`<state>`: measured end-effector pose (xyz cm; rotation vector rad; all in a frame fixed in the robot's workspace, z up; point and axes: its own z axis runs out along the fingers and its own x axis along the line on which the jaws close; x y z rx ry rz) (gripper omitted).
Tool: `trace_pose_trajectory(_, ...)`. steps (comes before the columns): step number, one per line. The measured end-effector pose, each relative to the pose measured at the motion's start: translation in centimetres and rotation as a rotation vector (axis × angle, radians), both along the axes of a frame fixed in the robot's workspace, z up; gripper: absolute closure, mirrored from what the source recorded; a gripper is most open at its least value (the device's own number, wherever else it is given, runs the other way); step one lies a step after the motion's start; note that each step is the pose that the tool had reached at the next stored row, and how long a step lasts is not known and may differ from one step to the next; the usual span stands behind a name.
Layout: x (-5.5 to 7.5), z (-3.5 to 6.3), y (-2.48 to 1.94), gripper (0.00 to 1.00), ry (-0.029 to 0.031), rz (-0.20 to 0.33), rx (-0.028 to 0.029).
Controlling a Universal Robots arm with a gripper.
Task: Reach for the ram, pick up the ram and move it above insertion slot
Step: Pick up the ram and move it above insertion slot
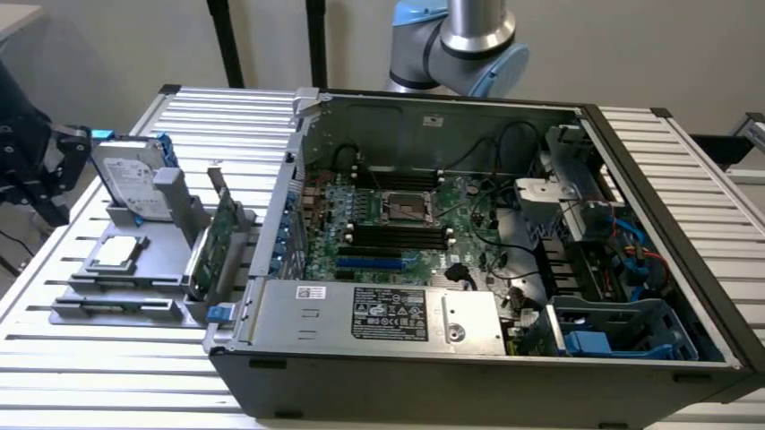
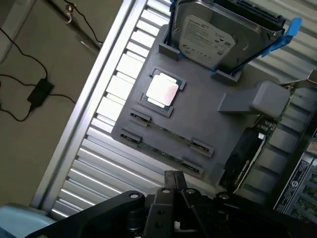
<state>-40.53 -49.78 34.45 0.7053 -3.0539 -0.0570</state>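
My gripper (image 2: 174,179) hangs above the slatted table beside the grey holder tray (image 2: 208,126), its black fingers pressed together with nothing between them. On the tray, two rows of small clips (image 2: 171,133) mark narrow slots; a thin dark strip runs edge-on between them, and I cannot tell whether it is the ram. The same tray (image 1: 90,313) lies on the exterior view's left. The black memory slots (image 1: 400,235) lie on the motherboard inside the open computer case, below the processor socket (image 1: 400,208). My arm's grey and blue joint (image 1: 472,40) rises behind the case.
A silver hard drive (image 2: 210,34) in blue brackets, a square processor chip (image 2: 162,90) and an upright green expansion card (image 1: 210,251) share the tray. The case wall (image 1: 269,260) stands beside the tray. A black mechanism (image 1: 36,161) is at the exterior view's left edge. Cables lie on the floor (image 2: 39,94).
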Motion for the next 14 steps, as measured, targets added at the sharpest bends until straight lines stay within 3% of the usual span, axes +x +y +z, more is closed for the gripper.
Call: trace_pose_trajectory(14, 0.0, 0.0, 0.0, 0.89, -0.0054, 0.256, -0.0001)
